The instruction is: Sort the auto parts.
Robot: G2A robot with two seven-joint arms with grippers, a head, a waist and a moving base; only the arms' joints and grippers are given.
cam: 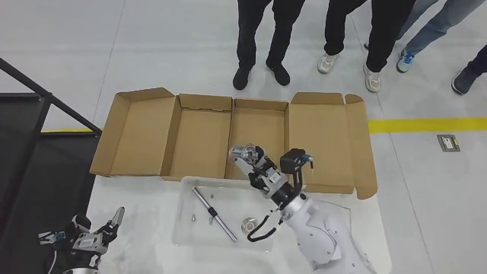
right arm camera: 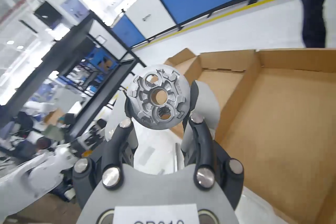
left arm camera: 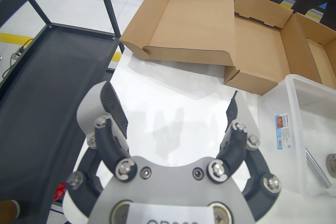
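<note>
My right gripper (right arm camera: 160,101) is shut on a round grey metal disc (right arm camera: 157,97) with a centre hole and cut-outs, held in the air. From above, that disc (cam: 243,153) hangs over the near edge of the third compartment of the cardboard box (cam: 259,131). A clear plastic bin (cam: 185,215) on the table holds a metal rod (cam: 214,214), a small round metal part (cam: 249,223) and a tiny piece. My left gripper (left arm camera: 173,107) is open above the bare white table, near the table's left front corner (cam: 99,237).
The cardboard box (left arm camera: 199,25) has several open compartments in a row along the table's far side. A black metal rack (left arm camera: 52,57) stands left of the table. People stand on the floor beyond the box.
</note>
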